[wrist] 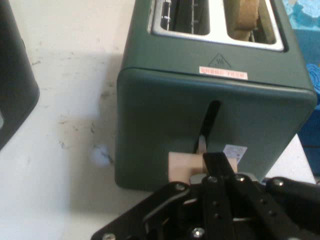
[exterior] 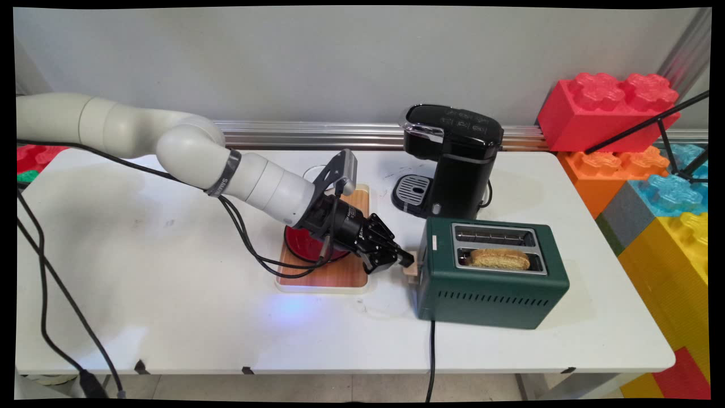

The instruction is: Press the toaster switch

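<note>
One slice of toast (exterior: 500,258) sits low in the green toaster (exterior: 491,283) on the counter (exterior: 170,317). Closed, holding nothing, the claw (exterior: 403,259) presses its stiff beige lever (exterior: 412,271), best pushed from above.

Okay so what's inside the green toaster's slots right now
The green toaster has one slice of toast in its nearer slot, its top showing. The farther slot looks empty, though its bottom is hidden.

A white table (exterior: 170,317) stands against a grey wall (exterior: 317,56), giant toy bricks (exterior: 609,110) stacked at right.
</note>
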`<action>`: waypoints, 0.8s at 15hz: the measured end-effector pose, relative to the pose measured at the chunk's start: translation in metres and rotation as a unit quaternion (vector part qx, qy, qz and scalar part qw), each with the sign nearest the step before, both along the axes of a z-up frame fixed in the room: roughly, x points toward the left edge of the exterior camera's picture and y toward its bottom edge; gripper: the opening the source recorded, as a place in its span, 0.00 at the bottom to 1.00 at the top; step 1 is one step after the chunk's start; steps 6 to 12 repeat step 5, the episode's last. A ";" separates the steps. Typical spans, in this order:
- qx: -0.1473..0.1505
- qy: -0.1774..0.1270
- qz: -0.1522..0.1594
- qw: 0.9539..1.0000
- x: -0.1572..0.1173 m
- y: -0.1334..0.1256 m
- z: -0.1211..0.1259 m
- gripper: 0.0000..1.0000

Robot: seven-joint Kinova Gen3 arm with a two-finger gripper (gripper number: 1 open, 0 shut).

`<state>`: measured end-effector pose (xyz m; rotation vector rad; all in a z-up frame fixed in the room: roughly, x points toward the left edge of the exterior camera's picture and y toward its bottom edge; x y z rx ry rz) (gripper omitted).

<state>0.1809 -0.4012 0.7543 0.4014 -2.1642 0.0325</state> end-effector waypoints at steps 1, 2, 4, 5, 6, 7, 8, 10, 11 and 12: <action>0.000 0.000 0.000 1.000 0.001 0.000 0.000 0.00; 0.001 -0.001 0.001 1.000 0.001 0.001 0.000 0.00; 0.002 -0.002 0.002 1.000 0.003 0.002 0.000 0.00; 0.003 -0.003 0.002 1.000 0.004 0.003 0.001 0.00; 0.003 -0.003 0.002 1.000 0.004 0.003 0.001 0.00; 0.003 -0.003 0.002 1.000 0.004 0.003 0.001 0.00; 0.003 -0.003 0.002 1.000 0.004 0.003 0.001 0.00; 0.003 -0.003 0.002 1.000 0.004 0.003 0.001 0.00; 0.003 -0.003 0.002 1.000 0.004 0.003 0.001 0.00; 0.003 -0.003 0.002 1.000 0.004 0.003 0.001 0.00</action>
